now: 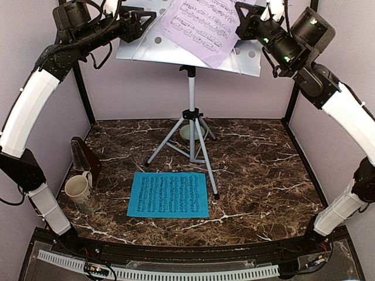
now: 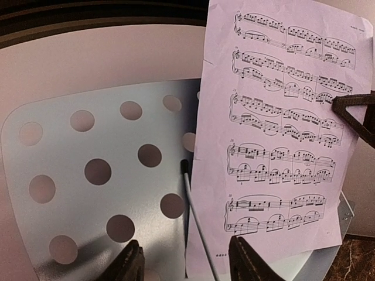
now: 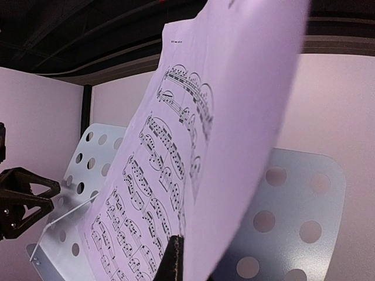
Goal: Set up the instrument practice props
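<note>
Blue sheet: flat on table, lower centre. Mug, metronome: lower left. Bowl: behind stand legs. Tray, top: carries lilac sheet, right gripper clenched on it; left gripper jaws parted.

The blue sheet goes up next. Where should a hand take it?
The blue sheet lies flat on the marble table, so probably pinch its near edge, coming from the near side at a low angle. The music stand's leg crowds its far right corner; the near edge is free.
</note>
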